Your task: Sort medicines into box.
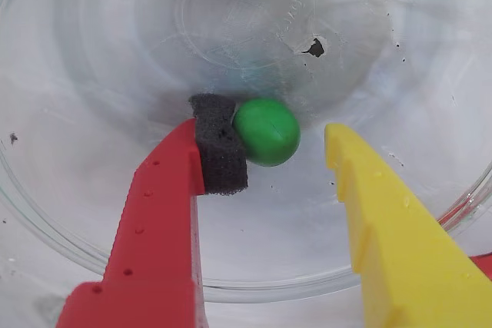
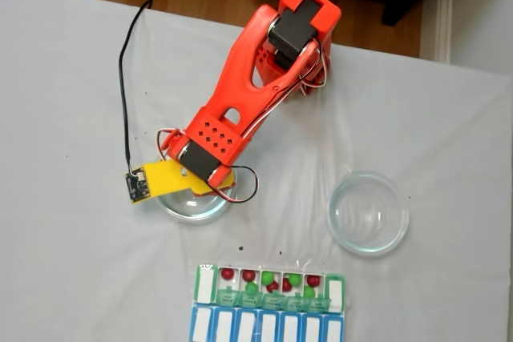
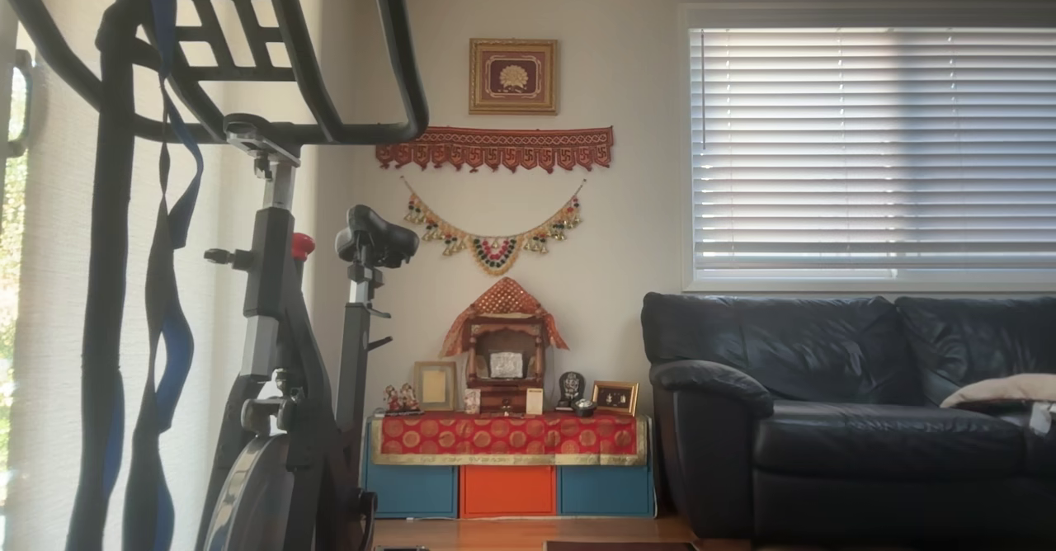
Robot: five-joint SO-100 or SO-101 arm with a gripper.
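In the wrist view your pincer [image 1: 280, 144] sits low inside a clear glass dish [image 1: 92, 213], its jaws spread wide and gripping nothing: on the left, the red finger [image 1: 157, 228] carries a dark foam pad [image 1: 219, 144], and one green ball [image 1: 267, 131] rests on the dish floor touching that pad's right edge; on the right, the yellow finger [image 1: 384, 220] stands apart from the ball with bare glass between them. In the fixed view, going left to right, a black cable [image 2: 124, 94] runs down to a small circuit board [image 2: 134, 186] at the yellow finger's outer end, your orange arm [image 2: 240, 102] reaches down over the left glass dish [image 2: 192, 207], and a second glass dish [image 2: 368, 212] lies well apart on the right of the white desk [image 2: 64, 262]. Below and between the two dishes lies the pill organizer [image 2: 268, 303], with red and green balls [image 2: 268, 277] sitting in its upper green row and a blue row with white labels under it. The other view looks into a room: an exercise bike [image 3: 280, 328] on the left, a small shrine [image 3: 505, 353] on a red-draped cabinet in the middle, a black leather sofa [image 3: 850, 419] under window blinds on the right.
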